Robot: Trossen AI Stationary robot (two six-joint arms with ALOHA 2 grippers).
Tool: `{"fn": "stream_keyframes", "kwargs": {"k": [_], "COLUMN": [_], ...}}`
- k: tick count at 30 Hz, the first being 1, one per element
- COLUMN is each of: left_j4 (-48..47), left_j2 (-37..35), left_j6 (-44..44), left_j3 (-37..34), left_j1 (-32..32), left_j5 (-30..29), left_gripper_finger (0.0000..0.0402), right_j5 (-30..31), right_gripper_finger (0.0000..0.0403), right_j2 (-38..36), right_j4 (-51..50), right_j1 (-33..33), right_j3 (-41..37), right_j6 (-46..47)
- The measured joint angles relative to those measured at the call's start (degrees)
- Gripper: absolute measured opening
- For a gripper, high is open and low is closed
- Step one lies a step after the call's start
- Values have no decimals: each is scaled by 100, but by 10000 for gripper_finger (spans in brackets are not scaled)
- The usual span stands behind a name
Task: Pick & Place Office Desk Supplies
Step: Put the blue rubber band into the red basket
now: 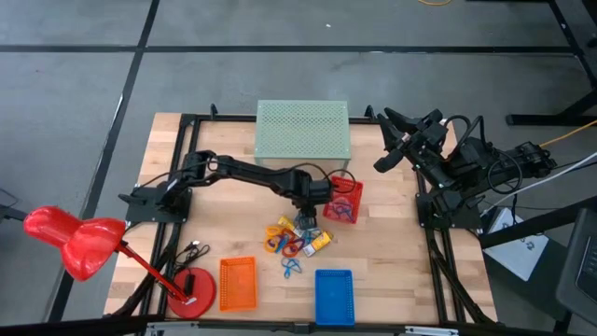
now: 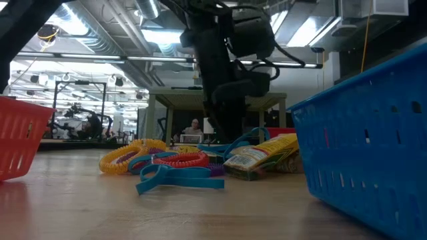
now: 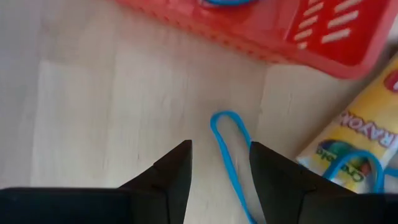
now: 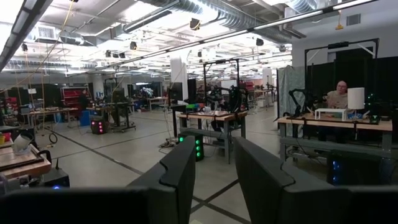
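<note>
The supplies lie in a small pile [image 1: 297, 241] at the table's middle: blue loop clips, yellow, red and orange rings, and yellow crayon boxes [image 3: 367, 143]. In the low view a blue clip [image 2: 180, 177] lies in front of the rings [image 2: 180, 160]. My left gripper [image 1: 306, 217] is open just above the pile's far end, close over the tabletop. Its fingers stand on either side of one blue loop clip [image 3: 229, 149] that lies flat on the wood. My right gripper [image 1: 396, 126] is open, raised off the table's far right corner, and points into the room [image 4: 214, 174].
A red basket [image 1: 343, 201] with a few items sits just right of my left gripper. An orange basket [image 1: 237, 283] and a blue basket [image 1: 334, 297] stand at the near edge. A green perforated box [image 1: 302, 131] is at the far edge. A red desk lamp [image 1: 75, 243] stands near left.
</note>
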Motion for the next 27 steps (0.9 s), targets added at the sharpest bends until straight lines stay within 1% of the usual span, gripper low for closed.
{"fn": "stream_keyframes", "kwargs": {"k": [12, 19, 27], "left_j4": [43, 148, 147], "left_j2": [82, 82, 25], "left_j6": [-209, -364, -615], "left_j3": [-87, -86, -54], "left_j1": [111, 89, 109], "left_j5": [-181, 333, 347], "left_gripper_finger": [134, 136, 139], "right_j5": [17, 17, 15], "right_gripper_finger": [114, 114, 114], "right_j2": [0, 1, 0], "right_j4": [0, 0, -2], "right_j1": [0, 0, 0], "right_j3": [0, 0, 0], "right_j6": [-2, -22, -22]}}
